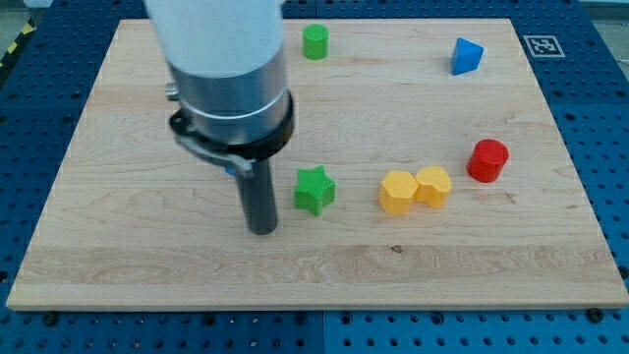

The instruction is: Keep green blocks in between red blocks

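Our bare rod, holding nothing, rests my tip [262, 230] just left of the green star block [314, 190]; the green cylinder block [315, 41] sits near the top, the red cylinder block [486, 160] right.

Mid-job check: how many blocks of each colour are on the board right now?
Green: 2, a cylinder and a star
Yellow: 2, side by side
Red: 1 in view, a cylinder
Blue: 2
Total: 7 in view
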`<state>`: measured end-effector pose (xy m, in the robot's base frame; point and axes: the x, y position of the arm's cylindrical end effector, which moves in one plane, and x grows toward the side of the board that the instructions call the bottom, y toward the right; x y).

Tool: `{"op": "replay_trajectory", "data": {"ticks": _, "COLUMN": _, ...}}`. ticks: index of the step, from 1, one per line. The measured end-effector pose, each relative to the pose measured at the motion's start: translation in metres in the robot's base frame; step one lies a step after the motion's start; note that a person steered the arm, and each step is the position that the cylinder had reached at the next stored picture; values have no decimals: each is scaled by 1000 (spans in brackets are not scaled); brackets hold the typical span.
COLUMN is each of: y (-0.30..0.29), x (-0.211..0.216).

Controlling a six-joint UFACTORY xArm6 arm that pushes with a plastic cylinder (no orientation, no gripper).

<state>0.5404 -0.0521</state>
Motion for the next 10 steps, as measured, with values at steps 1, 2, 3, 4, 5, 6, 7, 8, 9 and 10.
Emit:
{"op": "replay_trajectory", "data": {"ticks": 1, "y": 20, "x": -20}}
{"op": "replay_trajectory", "data": {"ticks": 2, "y": 49, "x": -24}}
{"op": "replay_trajectory", "data": {"ticks": 3, "y": 83, "x": -23}}
{"op": "replay_trajectory", "data": {"ticks": 4, "y": 100, "x": -27}}
{"op": "replay_trajectory", "data": {"ticks": 5, "y": 100, "x": -39}}
{"op": "replay_trajectory", "data": {"ticks": 6, "y": 101, "x": -56}}
{"op": "replay_trajectory", "data": {"ticks": 7, "y": 103, "x": -82}}
{"op": "replay_trajectory", "data": {"ticks": 8, "y": 106, "x": -117}}
{"op": "replay_trajectory", "data": {"ticks": 9, "y": 115, "x": -142}}
{"op": "replay_trajectory", "data": {"ticks": 10, "y": 139, "x": -146}}
